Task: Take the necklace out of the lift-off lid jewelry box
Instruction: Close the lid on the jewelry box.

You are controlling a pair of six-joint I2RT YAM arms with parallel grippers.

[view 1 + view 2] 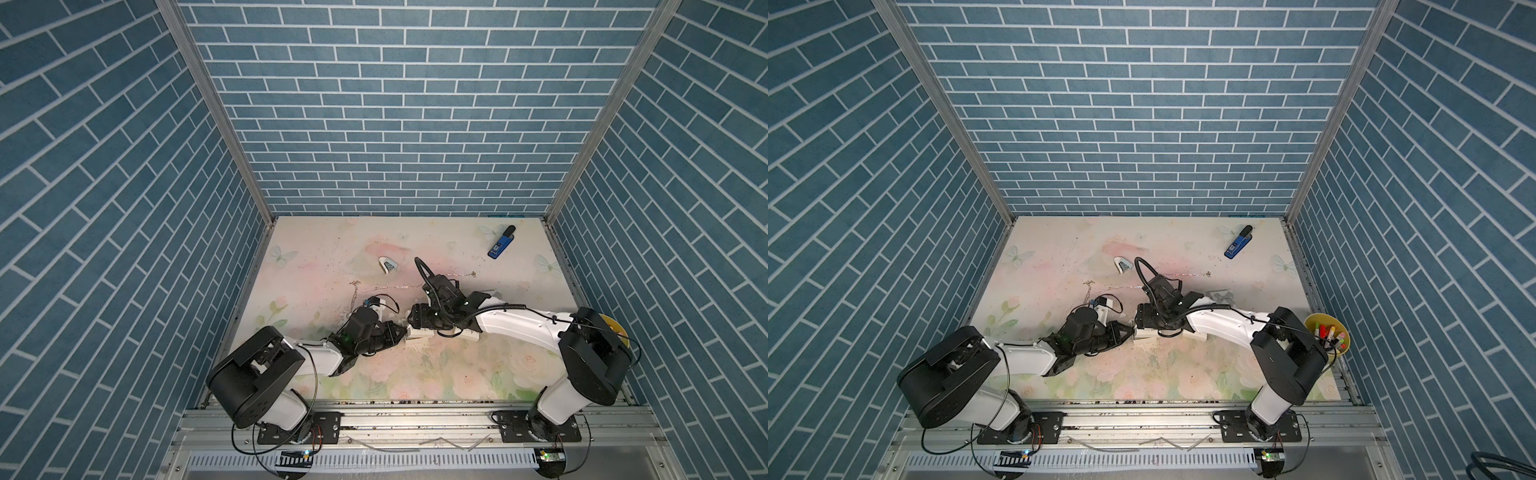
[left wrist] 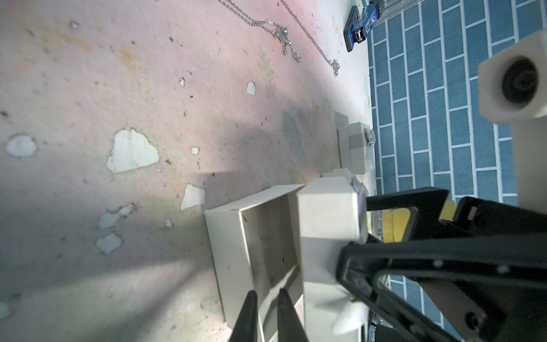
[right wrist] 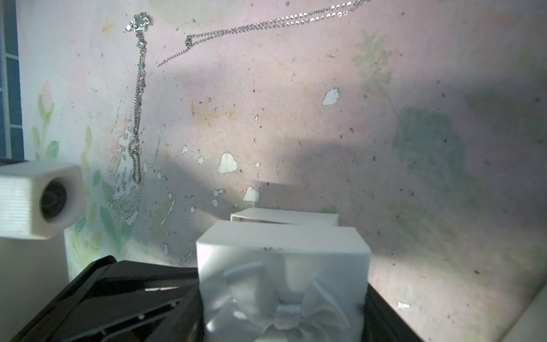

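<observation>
In both top views the two arms reach low and inward, the left gripper (image 1: 401, 331) and right gripper (image 1: 415, 326) meeting midway. Left wrist view: its fingers (image 2: 248, 314) pinch the open box (image 2: 231, 251) wall. Right wrist view: jaws clasp the bowed lid (image 3: 281, 257); the necklace (image 3: 138, 112) lies on the table (image 3: 384, 118), outside.

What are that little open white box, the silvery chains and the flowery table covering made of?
Open box: apparently thin matte white card, going by its thin walls and folded corners. Chains: likely metal, shiny silver links glinting in the light. Table covering: probably a matte printed film or paper, since patches have flaked away to white.
</observation>
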